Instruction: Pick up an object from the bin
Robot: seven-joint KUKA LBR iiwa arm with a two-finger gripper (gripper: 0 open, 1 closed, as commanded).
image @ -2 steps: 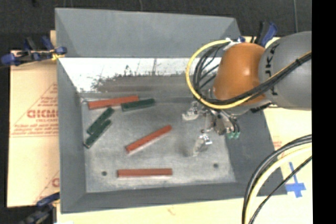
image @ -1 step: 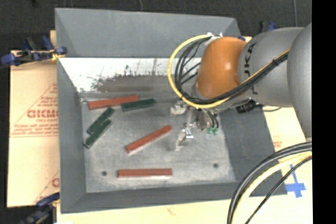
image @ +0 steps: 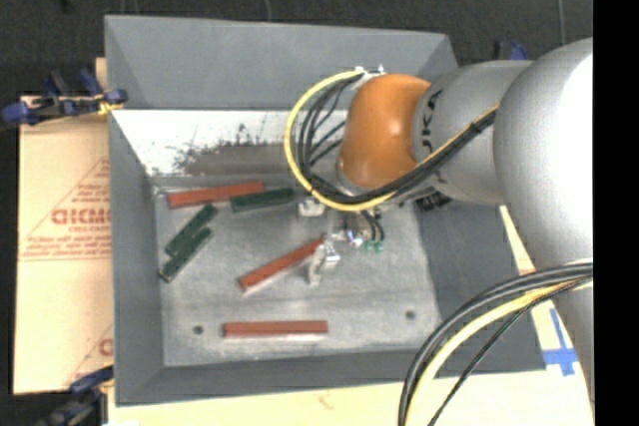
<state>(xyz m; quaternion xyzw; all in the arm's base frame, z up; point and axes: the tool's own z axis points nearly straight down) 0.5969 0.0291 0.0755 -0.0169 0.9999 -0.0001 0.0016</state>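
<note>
**Bin contents, listed front to back**

1. Grey metal bin [image: 135,214]. Sloped walls and a flat, speckled floor. It holds loose sticks lying singly, not heaped.
2. Red-brown stick, front [image: 275,328]. It lies flat near the front wall, roughly parallel to it and well apart from the other sticks.
3. Red-brown stick, middle [image: 278,268]. It lies slantwise on the floor with its left end nearer the front. Its right end is raised toward the back and reaches the claw.
4. Claw [image: 321,262]. It is low over the bin's middle, at the right end of item 3. Whether it is released or clenched cannot be told, nor whether it grasps that stick.
5. Dark green stick, left [image: 185,255]. It lies slantwise near the left wall.
6. Second dark green stick [image: 191,226]. It is just beside item 5, behind it and roughly parallel.
7. Dark green stick, back [image: 262,201]. It lies nearly level, just to the right of item 8.
8. Red-brown stick, back [image: 215,196]. It lies along the foot of the back wall.
9. Robot wrist with an orange cover [image: 381,130]. It is ringed by yellow and black cables [image: 296,137] and stands above the claw, with the arm entering from the right.
</note>
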